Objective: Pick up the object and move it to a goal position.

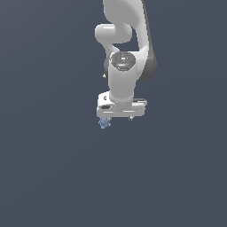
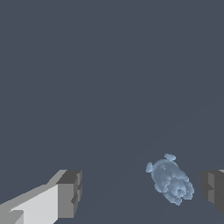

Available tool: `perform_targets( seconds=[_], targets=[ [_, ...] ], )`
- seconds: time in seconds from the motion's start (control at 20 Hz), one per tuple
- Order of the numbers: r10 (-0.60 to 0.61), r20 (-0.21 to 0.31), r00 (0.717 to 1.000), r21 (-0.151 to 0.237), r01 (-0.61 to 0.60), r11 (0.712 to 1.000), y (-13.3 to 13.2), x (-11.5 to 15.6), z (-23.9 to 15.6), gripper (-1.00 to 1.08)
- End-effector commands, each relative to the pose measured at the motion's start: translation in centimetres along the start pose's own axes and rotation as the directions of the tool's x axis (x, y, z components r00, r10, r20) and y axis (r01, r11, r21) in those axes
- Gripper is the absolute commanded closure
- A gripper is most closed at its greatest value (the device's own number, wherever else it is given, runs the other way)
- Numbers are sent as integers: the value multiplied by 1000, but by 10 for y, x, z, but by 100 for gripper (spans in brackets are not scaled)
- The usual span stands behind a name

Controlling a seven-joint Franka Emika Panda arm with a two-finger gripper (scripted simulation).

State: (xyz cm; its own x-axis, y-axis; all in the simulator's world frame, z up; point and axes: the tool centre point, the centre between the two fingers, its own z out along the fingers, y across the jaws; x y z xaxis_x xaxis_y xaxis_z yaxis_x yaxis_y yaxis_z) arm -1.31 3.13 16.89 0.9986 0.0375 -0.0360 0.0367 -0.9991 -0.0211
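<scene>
Background: flat slate-blue all around, smooth and featureless.
Arm: glossy white Panda [image 1: 126,53], rounded shells, pointing straight down.
Gripper: white gripper [image 2: 142,190] spread wide, holding nothing; blocky grey pads [image 2: 70,192] with ridged faces.
Object: the object [image 2: 171,179], tiny, pale blue, lumpy oval with knobby nubs, sits between the fingers, nearer one pad, not touching either; in the exterior view it's just under the hand, towards that view's left [image 1: 104,123].
</scene>
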Motion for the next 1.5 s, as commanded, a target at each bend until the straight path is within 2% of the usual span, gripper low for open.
perform_targets(
  seconds=[0.0,0.4,0.75,1.1,1.45],
  targets=[
    [0,0,1000,0,0,1000,0,0,0,-92],
    [50,-32,998,12,-50,999,28,8,-16,-92],
    [36,-32,999,10,-36,999,29,6,-13,-92],
    [-29,-33,999,2,29,1000,39,-3,0,-92],
    [-151,-32,988,-12,150,989,54,-21,23,-92]
  ],
)
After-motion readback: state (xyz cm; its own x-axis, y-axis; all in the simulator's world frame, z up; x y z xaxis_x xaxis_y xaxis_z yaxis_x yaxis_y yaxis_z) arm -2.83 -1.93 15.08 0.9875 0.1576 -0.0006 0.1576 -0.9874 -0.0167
